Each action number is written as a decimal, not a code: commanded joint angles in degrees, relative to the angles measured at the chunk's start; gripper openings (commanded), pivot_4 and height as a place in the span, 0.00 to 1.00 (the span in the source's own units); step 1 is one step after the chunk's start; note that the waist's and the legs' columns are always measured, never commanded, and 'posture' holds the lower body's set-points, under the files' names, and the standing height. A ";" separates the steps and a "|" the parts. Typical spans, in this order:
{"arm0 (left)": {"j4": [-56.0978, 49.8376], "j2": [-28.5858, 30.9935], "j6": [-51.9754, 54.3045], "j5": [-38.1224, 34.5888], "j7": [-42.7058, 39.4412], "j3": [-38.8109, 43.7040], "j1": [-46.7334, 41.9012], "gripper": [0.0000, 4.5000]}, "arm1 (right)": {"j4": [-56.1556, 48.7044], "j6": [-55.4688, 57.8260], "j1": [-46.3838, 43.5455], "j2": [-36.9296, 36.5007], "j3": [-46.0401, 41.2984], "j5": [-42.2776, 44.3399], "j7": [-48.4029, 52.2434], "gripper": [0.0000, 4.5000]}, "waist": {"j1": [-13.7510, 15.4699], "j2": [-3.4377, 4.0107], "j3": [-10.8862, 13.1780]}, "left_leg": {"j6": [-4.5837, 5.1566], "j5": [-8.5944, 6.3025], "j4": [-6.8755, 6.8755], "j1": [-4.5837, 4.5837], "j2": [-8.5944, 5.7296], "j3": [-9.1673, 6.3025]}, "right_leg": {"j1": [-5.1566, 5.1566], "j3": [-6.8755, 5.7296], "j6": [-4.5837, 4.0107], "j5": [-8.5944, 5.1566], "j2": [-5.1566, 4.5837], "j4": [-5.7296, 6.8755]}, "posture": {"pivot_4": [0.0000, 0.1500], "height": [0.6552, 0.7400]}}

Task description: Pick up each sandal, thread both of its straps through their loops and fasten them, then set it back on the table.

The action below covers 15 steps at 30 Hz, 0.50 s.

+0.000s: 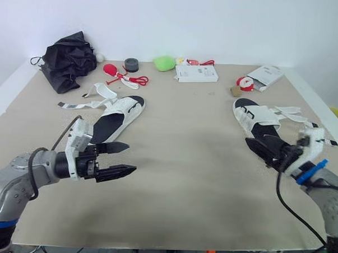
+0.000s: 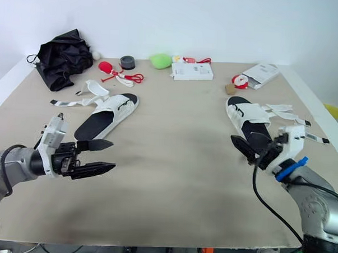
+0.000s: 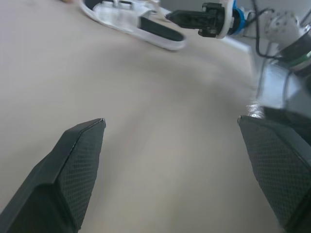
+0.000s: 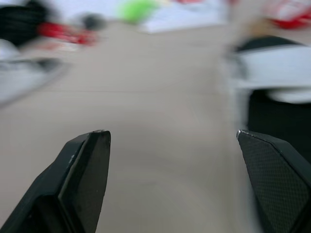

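One white sandal with a black footbed (image 1: 116, 118) lies on the left of the table, its loose straps (image 1: 86, 103) trailing to the left. My left gripper (image 1: 131, 158) hovers open just in front of its heel, with nothing between the fingers. The other sandal (image 1: 256, 119) lies on the right, its straps (image 1: 293, 114) spread outward and unfastened. My right gripper (image 1: 255, 150) is open at this sandal's heel end, low over the table. In the left wrist view the right sandal (image 3: 141, 22) and right gripper (image 3: 194, 18) appear across the table.
Along the table's back edge lie a black drawstring bag (image 1: 68, 60), red cords and a red object (image 1: 118, 74), a dark tape roll (image 1: 131, 64), a green lump (image 1: 164, 63), a white box (image 1: 196, 73), a white packet (image 1: 266, 75) and a small red-white item (image 1: 245, 83).
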 commanded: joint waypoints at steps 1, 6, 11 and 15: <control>2.23 -1.43 -4.64 5.74 1.26 -3.33 -3.03 1.00 | 7.50 -4.53 -4.35 0.88 1.35 -5.07 -2.04 0.99 | 0.05 0.00 0.00 | 0.01 0.01 0.03 -0.05 -0.01 0.00 | -0.01 0.02 0.00 0.03 0.00 0.00 | 1.00 1.00; 3.12 -4.54 -5.64 8.16 3.25 -6.18 -5.21 1.00 | 17.46 -9.33 -9.85 2.12 3.93 -9.60 -1.31 0.99 | -0.07 -0.01 0.00 | 0.18 -0.10 0.03 -0.17 -0.01 0.33 | -0.21 0.35 0.07 0.08 -0.01 0.00 | 1.00 1.00; 3.98 -7.58 -5.23 8.77 5.17 -7.24 -7.66 1.00 | 29.13 -14.76 -18.03 3.15 5.32 -13.31 -0.92 0.99 | -0.38 -0.04 0.00 | 0.27 -0.15 0.23 -0.12 0.04 0.67 | -0.23 0.66 0.26 0.27 0.02 0.00 | 1.00 1.00; 4.74 -9.27 -4.76 8.60 6.16 -7.46 -9.96 1.00 | 41.25 -20.67 -26.60 4.00 8.03 -17.37 0.71 0.99 | -0.56 -0.05 0.01 | 0.32 -0.13 0.57 -0.15 0.18 0.79 | -0.23 0.82 0.22 0.60 0.23 0.00 | 1.00 1.00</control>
